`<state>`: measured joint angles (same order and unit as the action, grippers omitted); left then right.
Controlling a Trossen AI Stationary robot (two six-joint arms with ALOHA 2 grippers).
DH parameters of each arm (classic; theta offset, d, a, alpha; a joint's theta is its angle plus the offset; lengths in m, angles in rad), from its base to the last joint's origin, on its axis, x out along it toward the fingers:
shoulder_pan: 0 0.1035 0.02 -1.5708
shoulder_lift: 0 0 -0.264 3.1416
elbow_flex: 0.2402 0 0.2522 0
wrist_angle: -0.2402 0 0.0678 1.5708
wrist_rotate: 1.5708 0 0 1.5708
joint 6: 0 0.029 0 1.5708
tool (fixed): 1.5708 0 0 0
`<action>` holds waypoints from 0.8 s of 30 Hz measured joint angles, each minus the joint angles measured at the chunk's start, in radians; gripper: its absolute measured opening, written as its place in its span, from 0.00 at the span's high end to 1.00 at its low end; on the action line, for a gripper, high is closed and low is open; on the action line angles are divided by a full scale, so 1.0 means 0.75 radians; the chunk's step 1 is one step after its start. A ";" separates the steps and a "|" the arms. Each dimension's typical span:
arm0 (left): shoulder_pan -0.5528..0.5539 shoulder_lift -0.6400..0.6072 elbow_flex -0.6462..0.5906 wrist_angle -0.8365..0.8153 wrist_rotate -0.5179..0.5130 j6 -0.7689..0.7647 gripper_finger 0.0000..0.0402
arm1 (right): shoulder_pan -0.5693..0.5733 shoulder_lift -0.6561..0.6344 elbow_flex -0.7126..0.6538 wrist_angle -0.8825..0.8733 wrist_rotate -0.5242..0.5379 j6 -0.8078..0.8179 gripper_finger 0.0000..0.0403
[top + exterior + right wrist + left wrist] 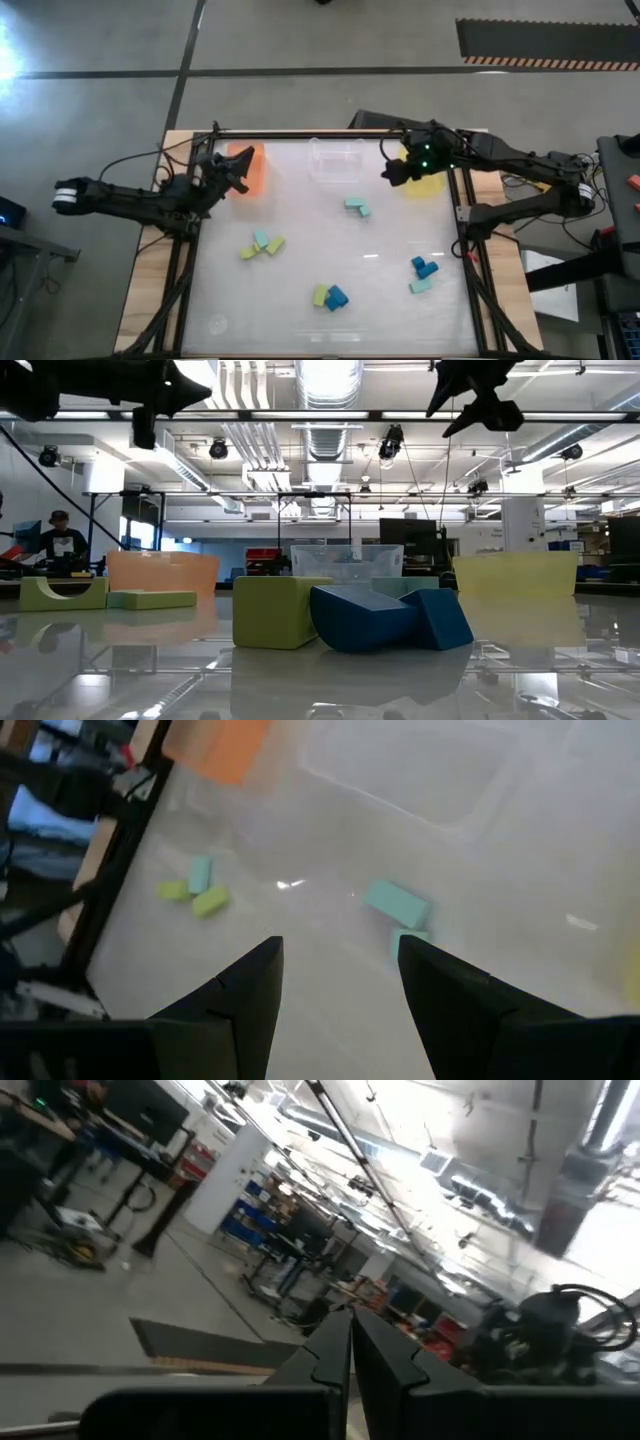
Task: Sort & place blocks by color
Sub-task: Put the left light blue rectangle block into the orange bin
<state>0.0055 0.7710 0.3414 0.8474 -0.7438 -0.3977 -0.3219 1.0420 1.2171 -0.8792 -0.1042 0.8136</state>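
Note:
Small blocks lie in loose groups on the white table: two pale teal ones (357, 207) near the middle, a teal and yellow-green cluster (262, 244) at the left, one yellow-green and two blue ones (330, 296) at the near edge, and blue and teal ones (424, 272) at the near right. My right gripper (389, 173) hangs open and empty above the far right of the table, beside the yellow tray (428, 183). In the right wrist view its fingers (340, 970) frame the teal blocks (398, 906) far below. My left gripper (242, 184) is shut (350, 1342) and empty, beside the orange tray (250, 168).
A clear tray (336, 160) stands at the far edge between the orange and yellow trays. Dark frame rails run along the table's left and right sides (465, 215). Bare table shows between the block groups, around the middle (320, 235).

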 joint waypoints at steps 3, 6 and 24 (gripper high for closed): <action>-0.003 0.037 0.045 -0.053 0.062 -0.035 1.00 | 0.009 0.003 -0.001 0.038 0.000 -0.065 0.53; -0.010 0.063 0.114 -0.232 0.140 -0.196 1.00 | 0.008 0.003 -0.002 0.082 0.004 -0.099 0.53; -0.087 0.382 0.646 -2.100 1.059 -1.410 1.00 | 0.008 0.002 -0.006 0.172 0.009 -0.267 0.53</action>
<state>-0.0599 1.0573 0.8256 -0.7279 0.0501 -1.4553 -0.3161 1.0435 1.2125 -0.7502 -0.0972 0.6136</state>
